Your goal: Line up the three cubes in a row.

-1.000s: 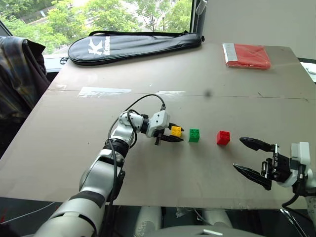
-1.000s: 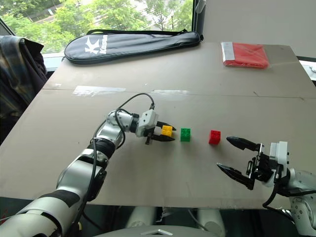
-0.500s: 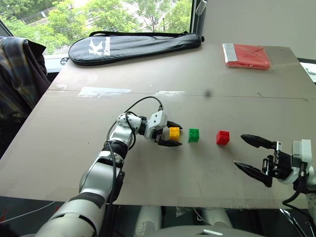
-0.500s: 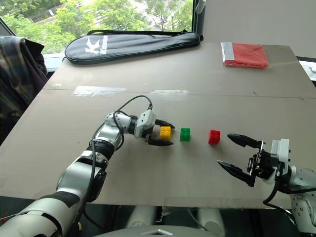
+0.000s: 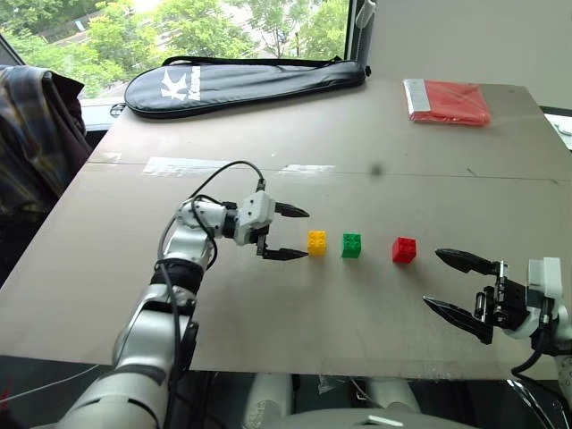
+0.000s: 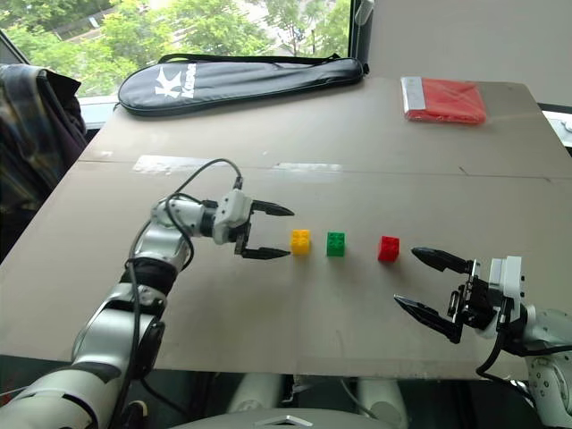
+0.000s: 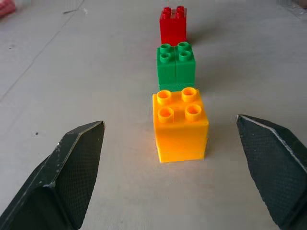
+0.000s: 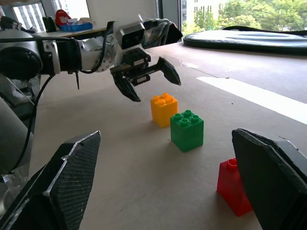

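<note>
I have plenty of bare table (image 5: 268, 313) on the near side of the bricks, and more between them and the taped seam (image 5: 192, 165) that crosses the surface further back. The near edge of the table runs just under my right gripper (image 5: 454, 284), so there is little room there.

The three cubes sit in a line running left to right: the yellow cube (image 5: 316, 242), then the green cube (image 5: 351, 245) just beside it with a narrow gap, then the red cube (image 5: 404, 249) a wider gap further right. In the left wrist view they stack up one behind the other, yellow nearest, all upright with studs up.

Nothing lies between the grippers and the bricks. The black racket bag (image 5: 241, 82) lies along the far edge and the flat red packet (image 5: 447, 100) sits in the far right corner, both well apart from the row. A plaid garment (image 5: 36, 134) hangs off the table's left side.

My left gripper (image 5: 288, 234) is spread wide and empty, pointing right at the yellow cube and just short of it, forearm angled across the table. My right gripper is likewise spread wide and empty, pointing left, near the red cube but apart from it.
</note>
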Motion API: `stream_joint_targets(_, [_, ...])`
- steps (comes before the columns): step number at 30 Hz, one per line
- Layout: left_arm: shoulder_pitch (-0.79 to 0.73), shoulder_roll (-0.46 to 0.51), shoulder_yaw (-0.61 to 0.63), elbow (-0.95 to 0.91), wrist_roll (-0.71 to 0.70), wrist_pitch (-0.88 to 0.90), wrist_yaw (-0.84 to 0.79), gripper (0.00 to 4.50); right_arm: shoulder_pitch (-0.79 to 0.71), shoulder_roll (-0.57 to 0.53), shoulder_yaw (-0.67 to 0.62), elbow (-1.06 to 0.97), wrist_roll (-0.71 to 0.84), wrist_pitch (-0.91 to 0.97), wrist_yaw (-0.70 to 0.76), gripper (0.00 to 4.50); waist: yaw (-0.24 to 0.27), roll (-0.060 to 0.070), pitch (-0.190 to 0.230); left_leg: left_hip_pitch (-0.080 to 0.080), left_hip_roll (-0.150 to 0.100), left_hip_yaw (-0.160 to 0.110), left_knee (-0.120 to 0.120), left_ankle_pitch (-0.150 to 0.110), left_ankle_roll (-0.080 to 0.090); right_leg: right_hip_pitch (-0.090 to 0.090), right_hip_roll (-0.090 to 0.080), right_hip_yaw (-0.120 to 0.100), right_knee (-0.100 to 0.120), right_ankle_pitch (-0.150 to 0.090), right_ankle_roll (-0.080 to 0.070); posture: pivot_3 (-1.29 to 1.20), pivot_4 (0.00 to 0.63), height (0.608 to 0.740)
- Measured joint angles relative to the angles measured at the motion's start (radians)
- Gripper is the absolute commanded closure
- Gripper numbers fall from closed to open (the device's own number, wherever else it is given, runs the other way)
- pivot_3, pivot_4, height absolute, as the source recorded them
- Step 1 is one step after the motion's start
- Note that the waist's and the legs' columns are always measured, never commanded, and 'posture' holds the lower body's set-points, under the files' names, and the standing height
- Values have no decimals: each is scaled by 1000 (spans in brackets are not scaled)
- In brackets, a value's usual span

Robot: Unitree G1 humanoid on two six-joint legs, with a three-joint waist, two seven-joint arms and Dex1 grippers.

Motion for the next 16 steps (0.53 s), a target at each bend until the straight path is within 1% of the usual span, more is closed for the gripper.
stream_joint_targets(1, [75,31,20,-125,-34,63,24,26,4,0,-2,8,-4,-5,1,0,-4,0,0,0,2,0,0,0,0,0,0,0,0,0,0,0,150,708])
stream_joint_targets(2, [126,52,35,-204,-56,111,47,26,11,1,-4,20,-8,-11,2,0,-5,0,0,0,3,0,0,0,0,0,-1,0,0,0,0,0,150,708])
stream_joint_targets(3, [208,84,68,-328,-83,191,103,26,8,4,-1,44,-23,-22,4,0,-5,0,0,0,3,-1,0,0,0,0,-1,0,0,0,0,0,150,708])
stream_joint_targets(4, [273,106,91,-412,-96,253,149,26,9,6,-1,66,-36,-33,4,0,-4,1,0,1,4,-1,0,0,0,1,-1,0,1,0,0,0,150,708])
stream_joint_targets(5, [313,114,105,-455,-99,279,178,26,6,10,-1,78,-42,-42,2,0,-4,1,0,2,4,-1,0,0,0,1,-1,0,0,0,0,0,150,708])
stream_joint_targets(6, [416,120,143,-548,-92,325,257,26,-3,12,0,107,-64,-58,-1,0,-4,2,0,3,4,0,-1,0,0,1,-1,0,0,-1,-1,0,150,708])
stream_joint_targets(7, [474,120,153,-582,-78,345,307,26,-3,13,-1,127,-72,-67,-3,0,-4,2,1,5,3,1,-1,0,0,3,-1,1,0,-2,-2,0,150,708])
stream_joint_targets(8, [571,105,169,-628,-38,367,403,26,-8,14,0,169,-96,-83,-5,0,-4,2,1,6,3,2,-1,0,0,3,-1,2,0,-2,-3,0,150,708])
stream_joint_targets(12, [707,55,183,-708,38,377,580,26,-33,14,3,265,-135,-116,4,0,10,1,1,10,3,5,0,0,0,6,-1,4,1,-3,-3,0,150,708])
stream_joint_targets(16, [783,22,174,-735,75,374,674,26,-73,12,4,371,-158,-156,31,0,7,1,1,12,1,8,0,0,0,6,0,7,1,-3,-4,0,150,708])
